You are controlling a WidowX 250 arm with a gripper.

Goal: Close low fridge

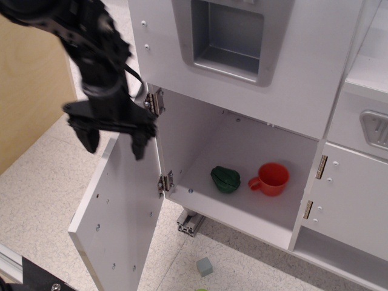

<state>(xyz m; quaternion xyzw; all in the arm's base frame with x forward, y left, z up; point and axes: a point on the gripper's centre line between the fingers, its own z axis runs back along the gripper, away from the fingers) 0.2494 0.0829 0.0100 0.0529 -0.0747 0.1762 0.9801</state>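
I am looking at the white toy kitchen, which is filling most of the view and running off the top and right edges, so I am seeing only part of it. The low fridge (242, 170) is sitting at its lower middle with its compartment standing open, and the fridge door (121, 212) is swinging out to the left and down toward me, hanging from two metal hinges (154, 103). I am seeing only the inner face of that door, so its handle is staying hidden from me. Above the compartment, the white panel with the grey recessed dispenser (229, 37) is being cut off at the top. To the right, a narrower white cabinet door (354, 200) is running out of view. At the far left, a light wooden board (30, 91) is standing upright and is also being cropped.

The black arm is coming in from the upper left, blurred, and the hand (115, 138) is hanging over the top edge of the open door with its two fingers spread wide apart and nothing between them. I cannot tell whether a finger is touching the door.

Inside the compartment, a red cup (270, 178) is lying just beside a dark green toy vegetable (225, 179).

The floor (36, 206) is pale speckled tile, with a small grey block (205, 266) lying near the bottom edge
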